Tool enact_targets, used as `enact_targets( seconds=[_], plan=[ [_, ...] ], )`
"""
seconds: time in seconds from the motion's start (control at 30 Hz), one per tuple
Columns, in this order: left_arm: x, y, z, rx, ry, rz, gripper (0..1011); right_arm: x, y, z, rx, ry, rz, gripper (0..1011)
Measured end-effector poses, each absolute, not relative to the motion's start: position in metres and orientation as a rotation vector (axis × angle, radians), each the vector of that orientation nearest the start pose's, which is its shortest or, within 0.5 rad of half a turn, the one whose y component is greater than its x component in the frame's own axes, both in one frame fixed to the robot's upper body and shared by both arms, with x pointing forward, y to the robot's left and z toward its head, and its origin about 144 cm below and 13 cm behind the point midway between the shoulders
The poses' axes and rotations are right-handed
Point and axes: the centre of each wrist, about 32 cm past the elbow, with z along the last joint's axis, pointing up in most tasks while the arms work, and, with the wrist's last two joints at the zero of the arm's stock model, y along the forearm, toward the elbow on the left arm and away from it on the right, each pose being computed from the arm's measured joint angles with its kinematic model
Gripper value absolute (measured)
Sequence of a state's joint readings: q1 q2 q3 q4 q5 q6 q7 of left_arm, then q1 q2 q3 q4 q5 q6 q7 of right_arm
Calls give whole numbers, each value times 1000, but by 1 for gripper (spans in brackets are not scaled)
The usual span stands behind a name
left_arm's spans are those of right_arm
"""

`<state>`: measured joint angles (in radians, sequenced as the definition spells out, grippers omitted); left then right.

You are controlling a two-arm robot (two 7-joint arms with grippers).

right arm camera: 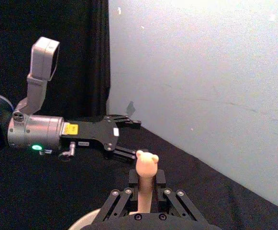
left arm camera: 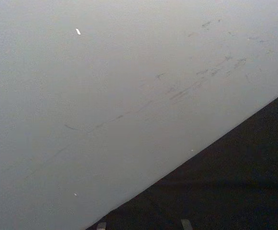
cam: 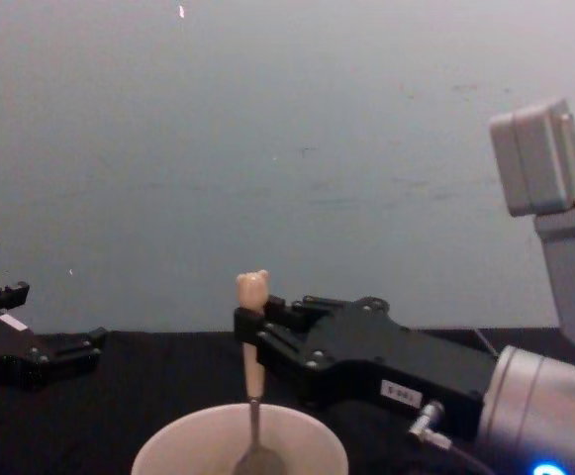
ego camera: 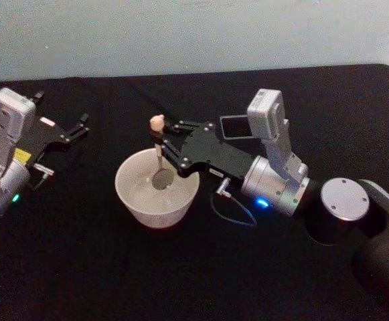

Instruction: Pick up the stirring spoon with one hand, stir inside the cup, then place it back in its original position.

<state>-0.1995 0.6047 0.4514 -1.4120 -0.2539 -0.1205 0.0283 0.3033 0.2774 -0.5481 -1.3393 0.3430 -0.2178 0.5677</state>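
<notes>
My right gripper (ego camera: 162, 144) is shut on the pale handle of the stirring spoon (ego camera: 157, 125), just below its bear head. The spoon stands nearly upright, with its metal bowl down inside the cream-white cup (ego camera: 130, 200) near the cup's far side. In the chest view the spoon (cam: 252, 287) rises from the cup (cam: 168, 445) beside the right gripper (cam: 247, 336). The right wrist view shows the bear head (right arm camera: 146, 165) between my gripper's fingers (right arm camera: 143, 184). The dark square holder (ego camera: 236, 127) stands behind the right gripper. My left gripper (ego camera: 65, 147) rests open at the table's left.
The table is covered with a black cloth and backs onto a pale wall. A thin cable (ego camera: 234, 214) hangs in a loop from the right gripper's wrist, right of the cup. In the right wrist view, the left gripper (right arm camera: 135, 139) lies open beyond the spoon.
</notes>
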Motion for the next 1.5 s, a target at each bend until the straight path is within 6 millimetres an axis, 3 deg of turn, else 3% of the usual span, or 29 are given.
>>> enact_targets(
  seconds=[0.67,1.1,1.5],
  plan=[
    [489,310,1140,304,-285,1248,1001,488,-190,1138,41,-82,-552,211],
    [489,310,1140,304,-285,1248,1001,479,-182,1139,48,-67,-501,211],
    [489,310,1140,304,-285,1248,1001,485,-168,1138,48,-68,-477,211]
  ],
)
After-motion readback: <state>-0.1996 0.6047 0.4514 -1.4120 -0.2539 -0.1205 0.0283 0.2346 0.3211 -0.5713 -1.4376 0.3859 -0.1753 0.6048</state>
